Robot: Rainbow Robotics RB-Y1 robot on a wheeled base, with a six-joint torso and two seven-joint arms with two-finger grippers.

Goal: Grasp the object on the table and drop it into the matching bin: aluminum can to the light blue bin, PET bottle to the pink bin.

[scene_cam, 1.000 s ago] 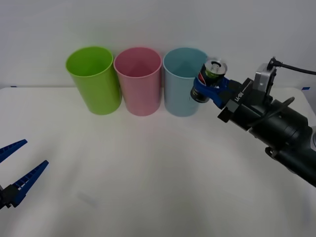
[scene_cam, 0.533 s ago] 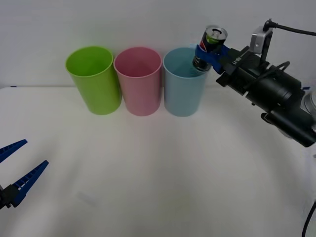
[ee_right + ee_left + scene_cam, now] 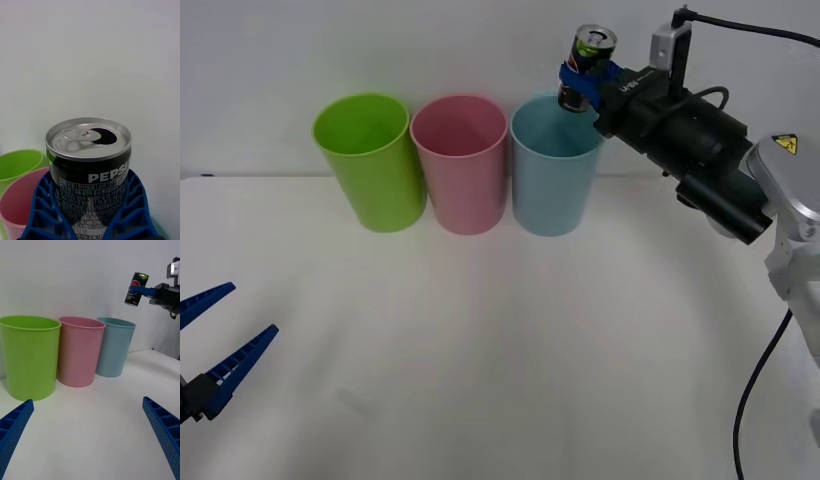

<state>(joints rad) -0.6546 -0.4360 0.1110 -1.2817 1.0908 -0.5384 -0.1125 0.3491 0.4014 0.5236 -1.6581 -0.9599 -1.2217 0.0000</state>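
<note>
My right gripper [image 3: 583, 78] is shut on the aluminum can [image 3: 587, 62], a small dark can with a silver top and an open pull tab, held in the air above the right rim of the light blue bin [image 3: 551, 170]. Up close, the can [image 3: 90, 172] sits between the blue ribbed fingers [image 3: 127, 210]. From the left wrist, the can [image 3: 135, 288] hangs above and to the right of the light blue bin [image 3: 113, 347]. The pink bin [image 3: 461, 165] stands just left of the blue one. My left gripper [image 3: 205, 345] rests open near the table's front left edge.
A lime green bin [image 3: 370, 160] stands left of the pink bin [image 3: 80, 350], the three in a row at the back of the white table [image 3: 500, 350]. The right arm's black body [image 3: 700, 150] reaches in from the right.
The right gripper has moved the can toward the back and a little left, from beside the light blue bin's right side to above its rim. The left arm has stayed still.
</note>
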